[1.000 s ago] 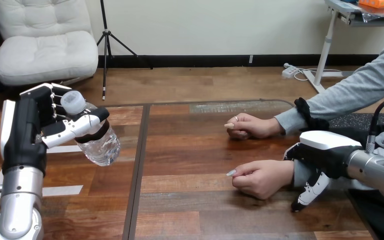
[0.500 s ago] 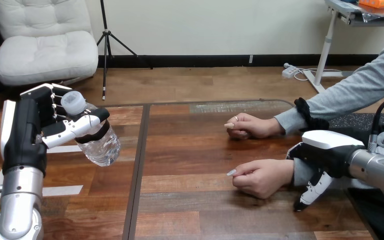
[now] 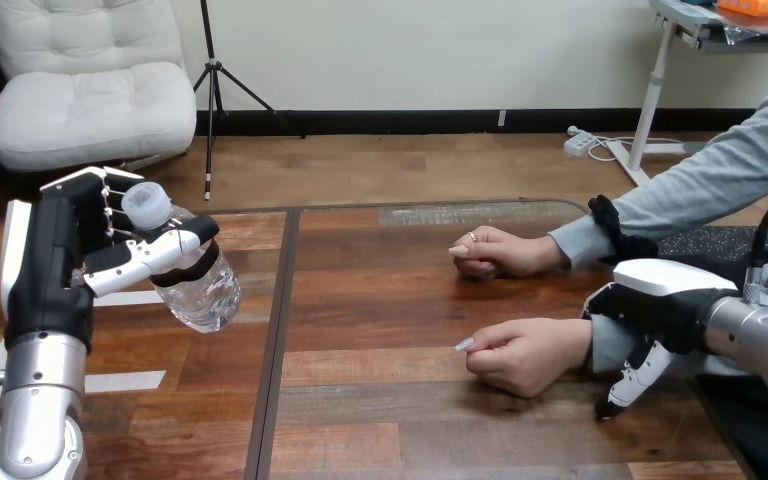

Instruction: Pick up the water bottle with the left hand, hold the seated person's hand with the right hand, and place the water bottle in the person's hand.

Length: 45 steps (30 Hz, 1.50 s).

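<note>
Left hand (image 3: 65, 255) grasps the water bottle (image 3: 198, 288) in the air; right hand (image 3: 665, 312) sits by the person's wrist.
The clear bottle is tilted, cap up, over the left part of the wooden table (image 3: 390, 300), with fingers and thumb wrapped round its neck. The right hand's fingers (image 3: 628, 388) and thumb are half open, astride the wrist of the person's nearer hand (image 3: 525, 355); contact can't be told. That hand rests fisted on the planks, and the person's farther hand (image 3: 500, 252) rests beyond it. A dark seam (image 3: 278, 340) splits the tabletop, and white tape strips (image 3: 125, 380) lie at the left.
</note>
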Available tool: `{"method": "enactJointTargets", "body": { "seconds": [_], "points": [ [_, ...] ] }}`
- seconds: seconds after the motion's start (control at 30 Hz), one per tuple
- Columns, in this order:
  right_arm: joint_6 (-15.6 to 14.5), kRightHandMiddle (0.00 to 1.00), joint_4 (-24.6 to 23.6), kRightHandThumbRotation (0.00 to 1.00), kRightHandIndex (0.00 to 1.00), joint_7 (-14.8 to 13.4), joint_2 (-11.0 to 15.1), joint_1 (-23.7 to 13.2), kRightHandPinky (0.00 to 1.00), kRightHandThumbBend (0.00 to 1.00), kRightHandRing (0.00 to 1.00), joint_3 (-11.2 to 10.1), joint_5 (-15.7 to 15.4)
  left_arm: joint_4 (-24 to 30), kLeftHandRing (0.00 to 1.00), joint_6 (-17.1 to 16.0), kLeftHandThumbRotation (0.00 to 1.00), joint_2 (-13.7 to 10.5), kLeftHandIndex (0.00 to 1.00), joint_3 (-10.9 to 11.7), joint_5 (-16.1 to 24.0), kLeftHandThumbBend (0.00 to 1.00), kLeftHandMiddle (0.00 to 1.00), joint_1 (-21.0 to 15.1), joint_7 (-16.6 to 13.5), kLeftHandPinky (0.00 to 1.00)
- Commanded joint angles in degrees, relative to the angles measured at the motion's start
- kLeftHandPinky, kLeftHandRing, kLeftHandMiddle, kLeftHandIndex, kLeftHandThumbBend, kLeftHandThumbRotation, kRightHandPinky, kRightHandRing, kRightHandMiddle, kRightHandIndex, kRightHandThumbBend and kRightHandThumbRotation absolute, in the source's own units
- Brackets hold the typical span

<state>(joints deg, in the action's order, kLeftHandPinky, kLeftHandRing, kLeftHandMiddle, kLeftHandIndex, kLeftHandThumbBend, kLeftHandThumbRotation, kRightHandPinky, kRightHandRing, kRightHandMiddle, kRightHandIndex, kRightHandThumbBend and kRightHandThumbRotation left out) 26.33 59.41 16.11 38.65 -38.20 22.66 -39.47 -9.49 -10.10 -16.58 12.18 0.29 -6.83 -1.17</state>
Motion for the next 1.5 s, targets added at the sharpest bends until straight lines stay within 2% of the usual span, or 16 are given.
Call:
{"method": "enactJointTargets", "body": {
  "seconds": [0.0,0.5,0.77,1.2,1.47],
  "points": [
    [-0.41,0.67,0.40,0.22,0.67,-0.80,2.21,-4.66,0.56,0.99,0.63,0.03,-0.18,4.04,0.37,-1.05,0.00,-0.04,0.40,0.69,-0.66,0.74,0.40,-2.78,-0.23,0.32],
    [-0.51,0.68,0.21,0.22,0.67,-0.57,2.29,-4.45,0.57,1.00,0.64,-0.45,0.56,3.72,0.37,-1.41,0.00,-0.25,0.40,0.73,-0.69,0.74,0.40,-2.89,-0.01,0.32],
    [0.21,0.65,0.23,0.15,0.65,-1.08,2.11,-4.01,0.56,0.98,0.61,-1.20,1.73,3.34,0.37,-1.54,0.00,-0.25,0.40,0.87,-0.94,0.73,0.40,-2.97,0.13,0.32],
    [1.74,0.58,-0.08,0.02,0.59,-3.74,1.70,-2.89,0.50,0.93,0.53,-2.50,3.65,3.50,0.37,-1.21,0.00,-0.41,0.40,0.81,-0.61,0.74,0.40,-3.00,-0.02,0.32],
    [2.81,0.54,0.06,0.00,0.56,-6.20,1.45,-2.31,0.47,0.92,0.50,-2.87,4.85,3.81,0.37,-0.95,0.00,-0.37,0.40,0.81,-0.71,0.75,0.40,-2.98,0.03,0.32]
  ]
}}
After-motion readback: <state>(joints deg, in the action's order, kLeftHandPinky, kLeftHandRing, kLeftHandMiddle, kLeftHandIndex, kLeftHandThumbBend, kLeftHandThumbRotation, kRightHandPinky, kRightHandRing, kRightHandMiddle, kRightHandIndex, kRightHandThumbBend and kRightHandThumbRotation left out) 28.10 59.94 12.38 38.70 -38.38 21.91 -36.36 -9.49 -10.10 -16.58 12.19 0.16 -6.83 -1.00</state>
